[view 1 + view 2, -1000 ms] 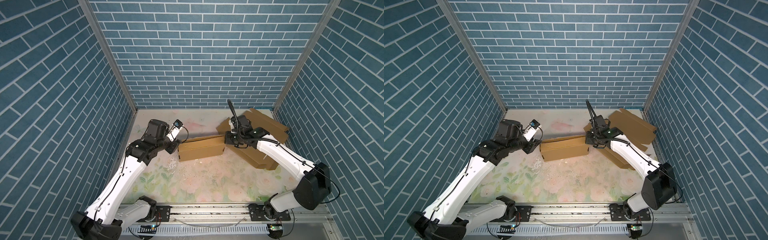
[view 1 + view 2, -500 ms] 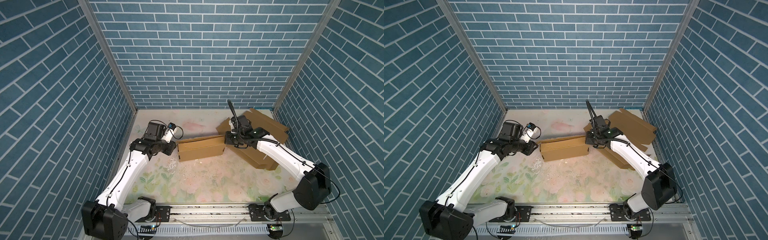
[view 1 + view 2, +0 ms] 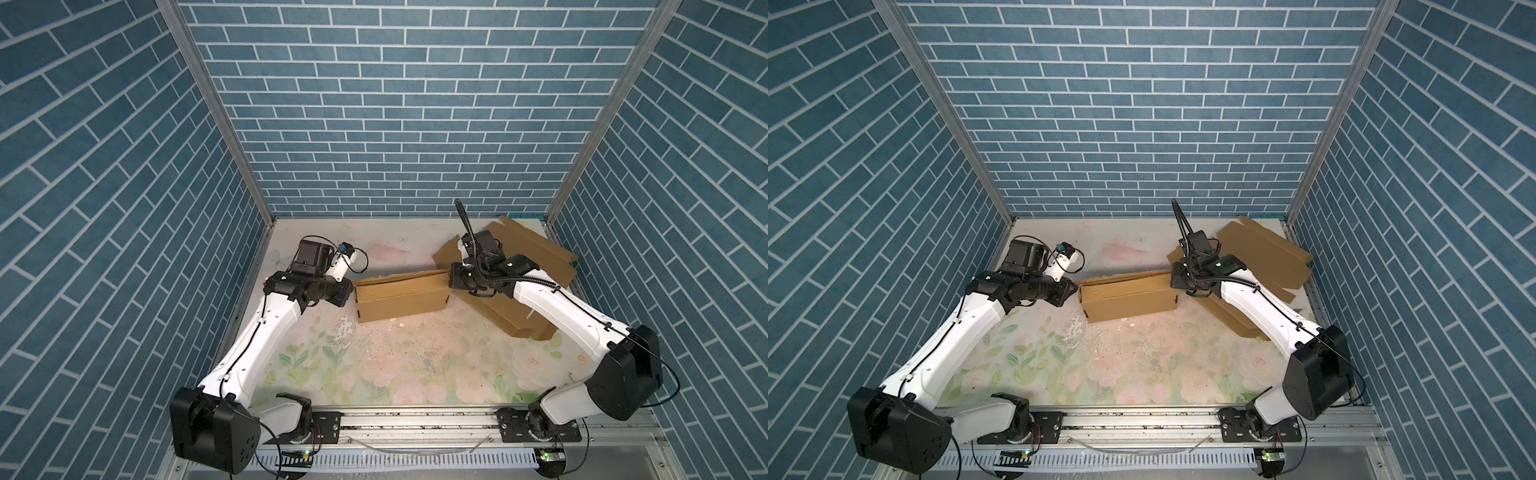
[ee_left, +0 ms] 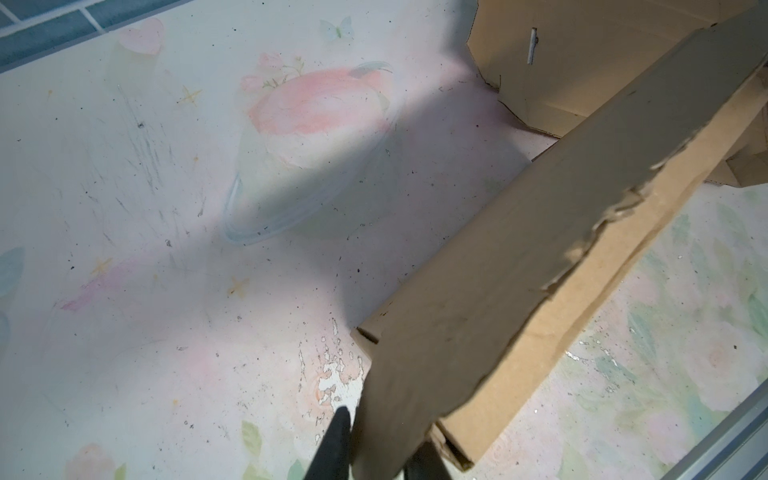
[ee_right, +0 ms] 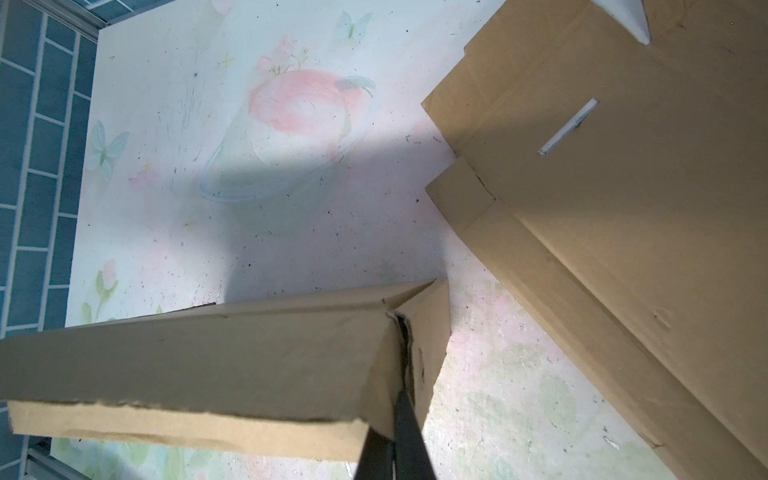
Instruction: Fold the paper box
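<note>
Paper box (image 3: pixel 401 299) lies mid-table (image 3: pixel 399 365), half-formed, its long axis running between the two arms, top panels not seated. Right pincer (image 5: pixel 395 415) is clenched on the box's right end corner. Left pincer (image 4: pixel 382 434) straddles the left end panel, one finger each side; cannot tell whether it bites.

Judgement: light corrugated board, stiff across panels, yielding only at creases. The ragged edge looks fragile. Best hold is a flap edge near a crease, gently.

Spare flat cardboard (image 3: pixel 536 257) lies under the right arm.
</note>
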Robot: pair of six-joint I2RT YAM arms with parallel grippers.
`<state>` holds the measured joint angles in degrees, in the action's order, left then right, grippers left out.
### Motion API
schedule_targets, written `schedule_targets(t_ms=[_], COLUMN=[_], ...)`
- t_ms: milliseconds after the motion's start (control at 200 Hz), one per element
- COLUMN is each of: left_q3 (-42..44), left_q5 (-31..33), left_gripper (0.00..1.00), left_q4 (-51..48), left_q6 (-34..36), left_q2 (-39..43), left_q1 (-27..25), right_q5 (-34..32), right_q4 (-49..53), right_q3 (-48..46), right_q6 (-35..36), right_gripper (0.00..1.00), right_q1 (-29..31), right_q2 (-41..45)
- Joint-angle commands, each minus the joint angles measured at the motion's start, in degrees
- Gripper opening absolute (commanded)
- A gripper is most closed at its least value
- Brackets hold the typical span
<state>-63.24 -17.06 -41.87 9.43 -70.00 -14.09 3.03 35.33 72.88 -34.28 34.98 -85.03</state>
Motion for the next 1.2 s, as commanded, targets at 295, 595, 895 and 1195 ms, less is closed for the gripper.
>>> schedule_targets(t_ms=[295,595,895,1195], left_q3=[-4.1,-6.2,-6.6,-1.2], left_q5=[-5.1,-8.0,-10.5,-8.1], left_gripper=[0.03,0.04,0.02,0.01], left_q4=[-3.2,-5.1,-3.8,0.4], left_q6=[-3.9,-9.5,-14.1,-17.1], left_q2=[-2.2,-4.2,-5.2,-4.1], left_q1=[0.4,0.5,0.5,0.5], right_q5=[-0.6,-0.8,-1.1,-1.1], right_q4=[6.1,6.0,5.8,5.6], right_q3=[-0.5,-0.5,-0.5,-0.6], right_q6=[-3.1,-3.7,-3.9,-4.0], right_gripper=[0.0,0.0,0.0,0.0], right_q1=[0.9,1.3,1.4,1.5], right_q2=[-1.4,-1.7,-1.8,-1.9])
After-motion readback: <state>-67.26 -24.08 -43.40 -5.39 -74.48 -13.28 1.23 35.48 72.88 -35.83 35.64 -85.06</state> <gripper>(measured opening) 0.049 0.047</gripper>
